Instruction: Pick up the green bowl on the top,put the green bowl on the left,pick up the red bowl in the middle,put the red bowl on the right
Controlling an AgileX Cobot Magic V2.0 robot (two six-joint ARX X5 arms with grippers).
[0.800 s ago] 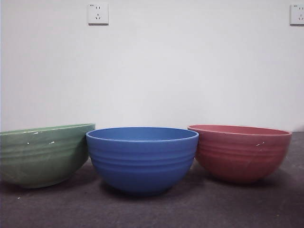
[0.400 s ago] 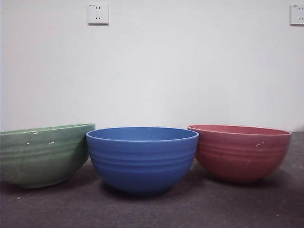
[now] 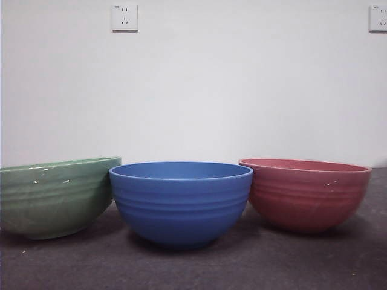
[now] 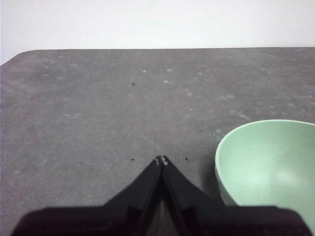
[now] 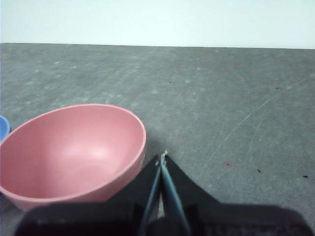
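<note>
In the front view the green bowl (image 3: 54,196) stands on the table at the left and the red bowl (image 3: 305,193) at the right, both upright and empty. No gripper shows in the front view. My left gripper (image 4: 161,160) is shut and empty, held above the table beside the green bowl (image 4: 268,169), apart from it. My right gripper (image 5: 163,156) is shut and empty, just beside the rim of the red bowl (image 5: 71,152).
A blue ribbed bowl (image 3: 181,202) stands in the middle between the two, close to the green bowl's rim; its edge shows in the right wrist view (image 5: 3,128). The grey table (image 3: 254,266) runs back to a white wall with two sockets (image 3: 124,17).
</note>
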